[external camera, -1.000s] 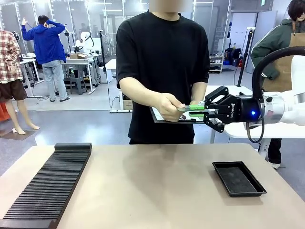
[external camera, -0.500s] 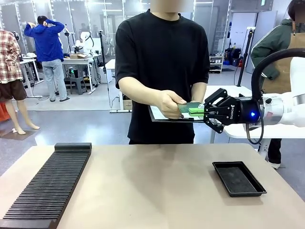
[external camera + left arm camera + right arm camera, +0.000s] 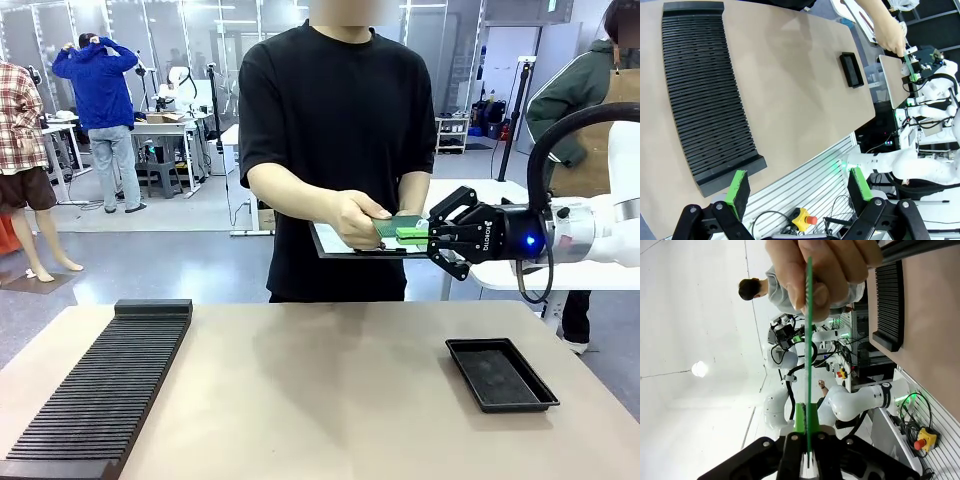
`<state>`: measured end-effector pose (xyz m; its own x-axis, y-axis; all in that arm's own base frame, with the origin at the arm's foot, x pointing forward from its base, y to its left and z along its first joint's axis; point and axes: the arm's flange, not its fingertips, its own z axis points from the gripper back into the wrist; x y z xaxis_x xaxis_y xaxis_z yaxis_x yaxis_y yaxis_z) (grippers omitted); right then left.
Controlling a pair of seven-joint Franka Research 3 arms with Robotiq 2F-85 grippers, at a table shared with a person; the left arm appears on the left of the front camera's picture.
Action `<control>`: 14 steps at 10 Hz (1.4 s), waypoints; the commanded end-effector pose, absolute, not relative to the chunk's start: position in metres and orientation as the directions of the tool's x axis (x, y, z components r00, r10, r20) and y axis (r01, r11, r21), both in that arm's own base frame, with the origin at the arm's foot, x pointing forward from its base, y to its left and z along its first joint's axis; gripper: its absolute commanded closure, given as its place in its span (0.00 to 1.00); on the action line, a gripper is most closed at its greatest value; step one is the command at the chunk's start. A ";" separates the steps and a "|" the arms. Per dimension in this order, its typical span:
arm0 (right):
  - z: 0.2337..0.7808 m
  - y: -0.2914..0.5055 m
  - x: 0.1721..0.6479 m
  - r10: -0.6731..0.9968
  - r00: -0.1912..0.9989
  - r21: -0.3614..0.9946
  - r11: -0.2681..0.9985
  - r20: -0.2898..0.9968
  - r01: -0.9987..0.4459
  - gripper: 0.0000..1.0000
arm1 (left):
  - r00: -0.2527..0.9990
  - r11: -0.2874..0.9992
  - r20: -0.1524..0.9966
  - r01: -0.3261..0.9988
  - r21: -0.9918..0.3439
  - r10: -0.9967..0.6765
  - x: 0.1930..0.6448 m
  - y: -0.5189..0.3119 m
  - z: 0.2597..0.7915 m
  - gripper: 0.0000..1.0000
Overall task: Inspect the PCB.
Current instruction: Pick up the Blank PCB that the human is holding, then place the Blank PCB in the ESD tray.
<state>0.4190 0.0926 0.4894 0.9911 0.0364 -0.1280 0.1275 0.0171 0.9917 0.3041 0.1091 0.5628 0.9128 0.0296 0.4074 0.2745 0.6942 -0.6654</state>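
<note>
The right gripper (image 3: 413, 236) has clamped shut on the PCB (image 3: 390, 224); the person's hand (image 3: 355, 220) grips the other end, seemingly so it cannot drop mid-handover, beyond the desk's (image 3: 320, 400) far edge; the left gripper (image 3: 799, 186) hangs open, empty, over the near edge.

Green, black and tan
The PCB (image 3: 391, 224) is seen as green; the right tray (image 3: 500, 375), ribbed left rack (image 3: 105, 385) and person's shirt (image 3: 340, 110) as black; the table (image 3: 320, 400) as tan.
</note>
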 end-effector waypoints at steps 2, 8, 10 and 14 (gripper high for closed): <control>0.493 0.094 0.418 0.038 0.992 0.993 0.017 -0.120 0.119 1.00 | 0.917 0.703 0.399 0.270 -0.658 0.022 0.305 0.111 0.566 0.00; 0.493 0.094 0.418 0.038 0.992 0.993 0.017 -0.120 0.119 1.00 | 0.917 0.703 0.399 0.270 -0.658 0.022 0.305 0.111 0.566 0.00; 0.493 0.094 0.418 0.038 0.992 0.993 0.017 -0.120 0.119 1.00 | 0.917 0.703 0.399 0.270 -0.658 0.022 0.305 0.111 0.566 0.00; 0.493 0.094 0.418 0.038 0.992 0.993 0.017 -0.120 0.119 1.00 | 0.917 0.703 0.399 0.270 -0.658 0.022 0.305 0.111 0.566 0.00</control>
<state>0.4190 0.0926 0.4899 0.9912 0.0364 -0.1269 0.1263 0.0172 0.9918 0.3041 0.1091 0.5628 0.9128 0.0294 0.4074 0.2746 0.6941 -0.6654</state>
